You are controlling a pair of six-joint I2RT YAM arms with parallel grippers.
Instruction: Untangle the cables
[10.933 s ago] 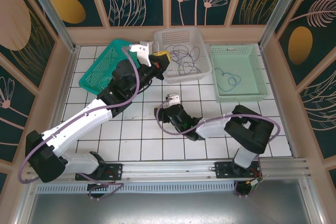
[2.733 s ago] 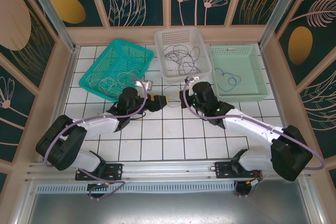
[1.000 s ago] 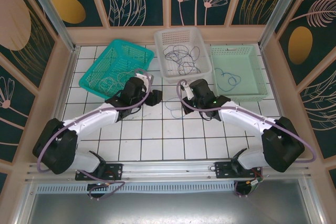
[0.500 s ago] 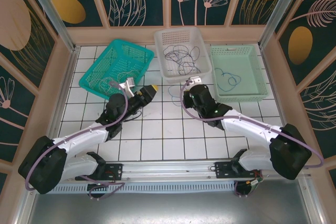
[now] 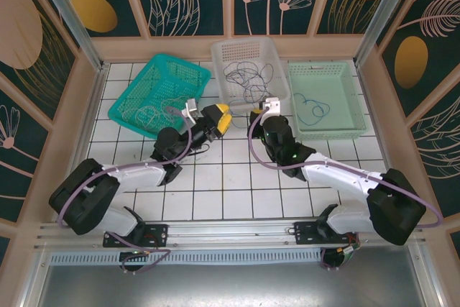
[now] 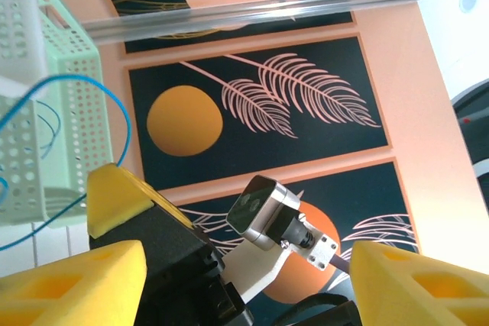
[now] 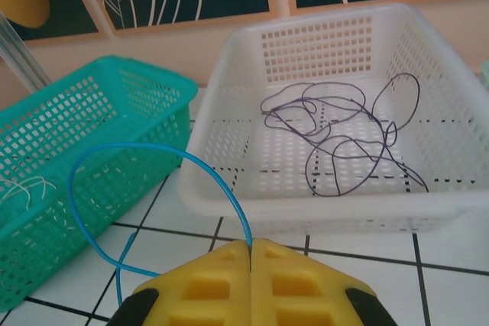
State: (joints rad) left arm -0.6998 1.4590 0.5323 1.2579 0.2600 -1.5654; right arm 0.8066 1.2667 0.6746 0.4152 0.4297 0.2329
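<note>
The right gripper (image 7: 250, 253) clenches its yellow jaws on a thin blue cable (image 7: 153, 147) above the tiled table (image 5: 215, 192), just near of the white basket (image 7: 252, 97). The wire arches up and left from the pinch into 1 open loop that curls back down toward the tiles. The left gripper (image 6: 248, 257) faces it from the left with jaws released and wide apart, grasping nothing. It appears poised to take the other side of the loop so the 2 arms can draw the strand straight. 3 baskets line the far side of the table and seem to serve as sorting bins by colour. The teal basket (image 5: 181, 63) on the left holds pale grey cables (image 5: 147, 114). The white basket in the middle holds dark grey cables (image 7: 344, 131) in tangled loops. The mint basket (image 5: 338, 120) on the right holds a second blue cable (image 5: 310, 108). On that reading, the held strand belongs in the mint basket.
</note>
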